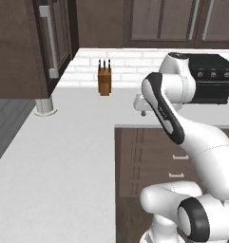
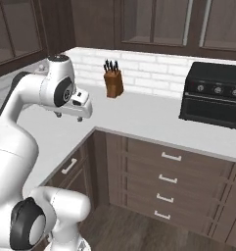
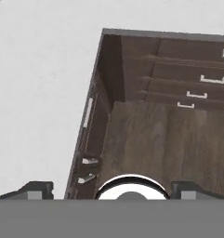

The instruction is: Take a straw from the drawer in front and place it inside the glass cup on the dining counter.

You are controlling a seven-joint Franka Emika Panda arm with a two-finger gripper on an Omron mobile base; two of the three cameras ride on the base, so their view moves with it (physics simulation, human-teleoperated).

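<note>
I hold the fingers (image 3: 111, 188) spread wide and empty, tips low in the hand view, above the white table (image 1: 63, 156) corner. Every drawer (image 2: 171, 157) at the right base view's lower right looks shut, so I judge the straw is inside, unseen. I'm at the approach step; next I must reach a handle and pull.

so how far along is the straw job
Nothing looks done yet. The drawers under the wall counter are all shut, and I see no straw or cup. The claw hangs open and empty above the counter corner, looking down at the floor. Left: open a drawer, take the straw, carry it to the cup.
</note>
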